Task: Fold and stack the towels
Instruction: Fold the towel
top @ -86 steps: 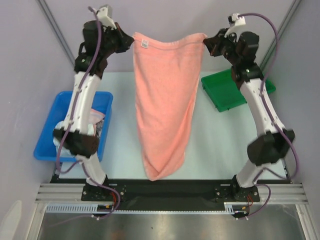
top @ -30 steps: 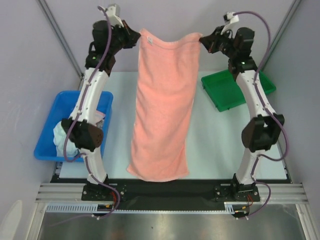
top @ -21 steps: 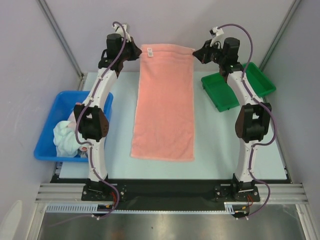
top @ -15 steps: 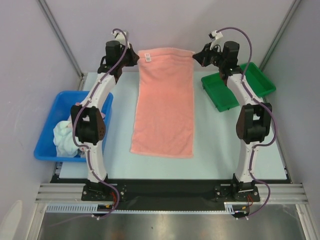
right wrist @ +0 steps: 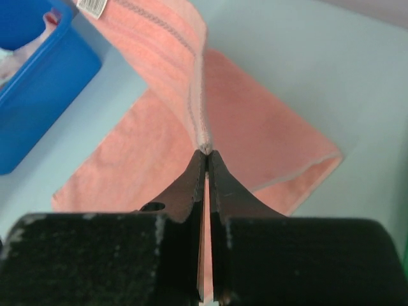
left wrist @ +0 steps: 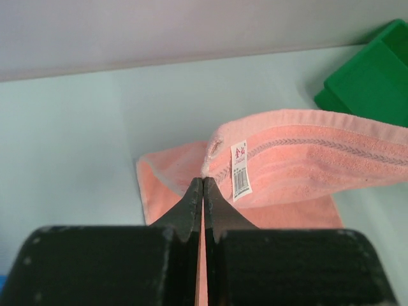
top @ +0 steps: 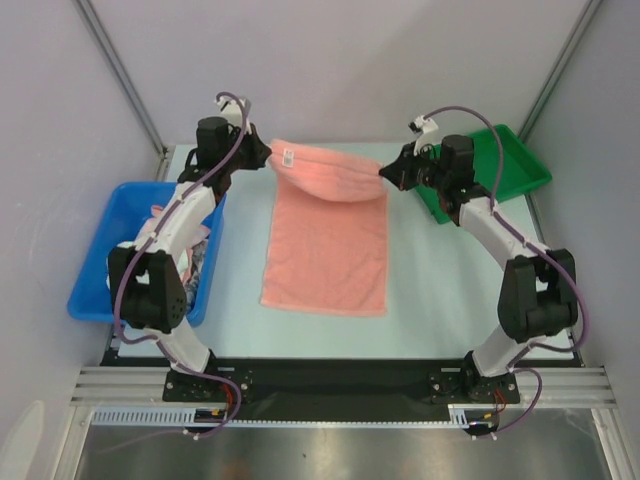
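Two far corners of the pink towel [top: 325,255] were pinched tight, one in the left fingers [left wrist: 199,191] and one in the right fingers [right wrist: 199,169] (both pairs pressed together on the cloth). Its near half lay flat on the desk [top: 440,275]. A moment before, the held edge was farther back; now it sagged over the towel's middle.

Top camera looks down from behind; both wrist cameras, close in, seemingly tilt down onto the shared towel [top: 327,250].

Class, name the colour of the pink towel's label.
White fabric label, black barcode; clearest in left wrist view.
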Available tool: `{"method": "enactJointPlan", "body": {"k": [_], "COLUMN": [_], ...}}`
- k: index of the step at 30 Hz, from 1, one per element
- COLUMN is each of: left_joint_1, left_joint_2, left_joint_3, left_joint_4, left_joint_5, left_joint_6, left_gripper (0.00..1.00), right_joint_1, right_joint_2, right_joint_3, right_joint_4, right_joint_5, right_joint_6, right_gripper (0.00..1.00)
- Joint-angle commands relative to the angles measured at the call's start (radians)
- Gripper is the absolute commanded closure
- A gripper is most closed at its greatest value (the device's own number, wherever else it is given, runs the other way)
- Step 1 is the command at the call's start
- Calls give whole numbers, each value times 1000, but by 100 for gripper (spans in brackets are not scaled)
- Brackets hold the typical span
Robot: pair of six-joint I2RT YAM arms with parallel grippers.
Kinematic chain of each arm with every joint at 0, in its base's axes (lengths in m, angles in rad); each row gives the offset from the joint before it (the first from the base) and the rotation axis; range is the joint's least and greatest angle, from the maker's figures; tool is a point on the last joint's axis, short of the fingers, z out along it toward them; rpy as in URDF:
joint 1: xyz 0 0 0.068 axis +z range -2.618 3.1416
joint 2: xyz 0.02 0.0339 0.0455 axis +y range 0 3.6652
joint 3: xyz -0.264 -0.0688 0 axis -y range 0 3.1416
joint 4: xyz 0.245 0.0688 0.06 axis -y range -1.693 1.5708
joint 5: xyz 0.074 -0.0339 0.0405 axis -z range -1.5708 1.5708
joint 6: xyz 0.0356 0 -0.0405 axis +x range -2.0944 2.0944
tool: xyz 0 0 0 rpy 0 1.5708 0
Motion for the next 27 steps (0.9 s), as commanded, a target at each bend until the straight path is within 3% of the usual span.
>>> {"method": "enactJointPlan", "body": {"k": [1,13,27], "left_joint_1": [2,-31,-74], "left_joint_2": [-129,-394,-454], "left_joint_3": [-104,-457,-548], "left_joint_4": [8,-101,-277], "left_joint_5": [45,13,-19], "left_joint_6": [-9,-38,-73], "left_gripper": [100,100,100], "right_joint_1": [30,145,169], "right_joint_2": [-135,-369,-530], "right_joint_3": [-97,-364,-521], "right_joint_4": [1,-166,-318], "right_joint_5": [55,172,238], "right_joint_6": [24,59,160], "right_gripper": [100,100,100]}}
